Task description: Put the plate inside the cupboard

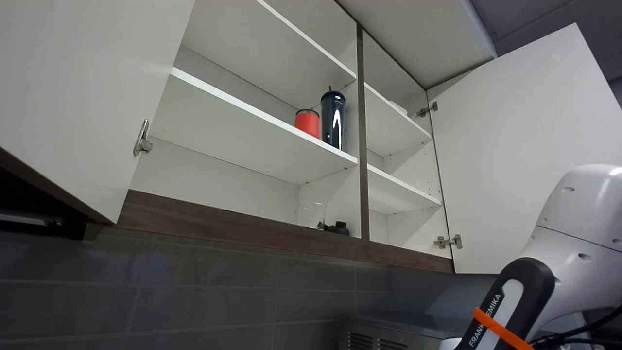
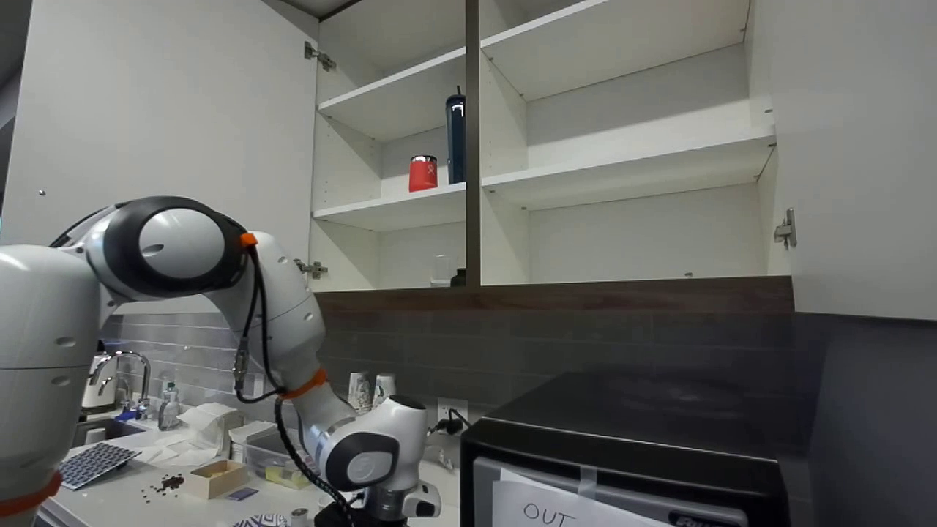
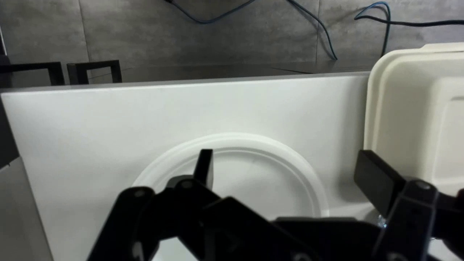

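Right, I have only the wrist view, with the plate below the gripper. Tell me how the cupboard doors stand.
Observer: Both doors of the cupboard stand open, as both exterior views show.
Operator: Give me something inside to stay clear of.
Observer: A red cup and a tall dark bottle stand on one shelf, the bottle nearer the divider.
Operator: Now report anything bulky lower down.
Observer: In an exterior view, a black appliance with a paper marked "OUT" on its front.
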Available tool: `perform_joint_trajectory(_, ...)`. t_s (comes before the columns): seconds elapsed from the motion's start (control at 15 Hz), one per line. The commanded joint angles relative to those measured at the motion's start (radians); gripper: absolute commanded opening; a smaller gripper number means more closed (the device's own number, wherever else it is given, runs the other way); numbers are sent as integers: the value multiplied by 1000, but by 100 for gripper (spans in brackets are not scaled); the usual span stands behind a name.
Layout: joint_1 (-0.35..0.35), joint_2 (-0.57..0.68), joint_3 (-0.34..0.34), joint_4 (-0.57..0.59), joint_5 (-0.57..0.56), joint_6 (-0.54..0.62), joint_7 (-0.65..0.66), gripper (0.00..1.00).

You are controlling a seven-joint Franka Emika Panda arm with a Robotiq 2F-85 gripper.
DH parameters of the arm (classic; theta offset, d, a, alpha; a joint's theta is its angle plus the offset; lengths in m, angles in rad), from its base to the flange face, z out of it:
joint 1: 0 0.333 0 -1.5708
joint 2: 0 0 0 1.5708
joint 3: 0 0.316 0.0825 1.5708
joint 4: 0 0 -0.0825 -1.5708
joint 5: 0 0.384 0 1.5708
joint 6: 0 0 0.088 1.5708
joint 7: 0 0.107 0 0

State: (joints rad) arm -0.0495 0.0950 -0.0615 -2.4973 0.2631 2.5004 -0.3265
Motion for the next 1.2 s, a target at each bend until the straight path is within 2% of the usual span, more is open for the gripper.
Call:
perform_joint_trajectory(0.0, -48, 77, 12, 14, 113, 43, -49, 100)
perform_joint_trajectory(0.2, -85, 111, 20, 17, 187, 67, -49, 100)
perform_joint_trajectory(0.73, -162, 224, 76, 69, 483, 104, -92, 100)
perform_joint_trajectory(1.13, -204, 264, 87, 73, 638, 162, -157, 100)
